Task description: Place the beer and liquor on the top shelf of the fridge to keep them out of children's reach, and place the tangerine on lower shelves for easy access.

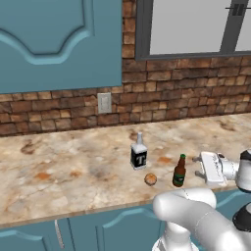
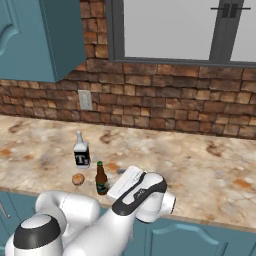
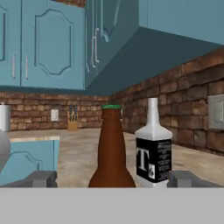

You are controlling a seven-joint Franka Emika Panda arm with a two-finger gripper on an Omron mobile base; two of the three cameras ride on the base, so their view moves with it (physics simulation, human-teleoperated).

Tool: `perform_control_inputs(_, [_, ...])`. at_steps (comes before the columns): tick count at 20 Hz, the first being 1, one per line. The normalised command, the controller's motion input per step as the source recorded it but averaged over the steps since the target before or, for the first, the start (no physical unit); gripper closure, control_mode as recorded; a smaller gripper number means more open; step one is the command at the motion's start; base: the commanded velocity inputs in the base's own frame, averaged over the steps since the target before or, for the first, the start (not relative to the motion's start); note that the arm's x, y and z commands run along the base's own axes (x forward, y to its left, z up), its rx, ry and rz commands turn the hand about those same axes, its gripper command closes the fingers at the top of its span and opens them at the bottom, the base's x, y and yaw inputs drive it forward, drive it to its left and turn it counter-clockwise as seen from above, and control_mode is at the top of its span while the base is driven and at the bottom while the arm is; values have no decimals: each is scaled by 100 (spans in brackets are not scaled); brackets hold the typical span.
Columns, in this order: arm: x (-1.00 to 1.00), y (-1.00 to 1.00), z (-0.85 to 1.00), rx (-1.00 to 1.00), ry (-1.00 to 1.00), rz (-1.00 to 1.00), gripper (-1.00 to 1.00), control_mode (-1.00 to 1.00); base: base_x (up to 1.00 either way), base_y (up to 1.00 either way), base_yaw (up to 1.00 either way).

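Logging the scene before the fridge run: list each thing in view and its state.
beer: upright on the counter, capped, just ahead of the open fingers, not gripped.
liquor: upright on the counter, capped, apart from the beer.
tangerine: resting on the counter, untouched.
gripper: open, level with the beer.
upper cabinet doors: closed.

Even, flat rendered light fills the kitchen, with a pale blank window (image 1: pixel 196 24) above the brick wall (image 1: pixel 186 93) and only faint, soft shadows on the marbled counter (image 1: pixel 73 166). Both base views are coarse and slightly soft, so the labels on the liquor (image 1: pixel 139 153) and the beer (image 1: pixel 179 172) barely resolve. The hand view is crisper, darkening under the cabinets (image 3: pixel 144 52), possibly from shading.
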Motion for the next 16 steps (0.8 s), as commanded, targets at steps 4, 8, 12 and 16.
perform_control_inputs(4, [-10, 37, -1, 0, 1, 0, -100, -100, 0, 0, 0])
perform_control_inputs(8, [-13, 37, 0, 0, 3, 0, -100, -100, 0, 0, 0])
perform_control_inputs(12, [-9, 18, 0, 0, 1, 0, -100, -100, 0, 0, 0])
perform_control_inputs(16, [0, 0, 0, 0, 0, 0, -100, -100, 0, 0, 0])
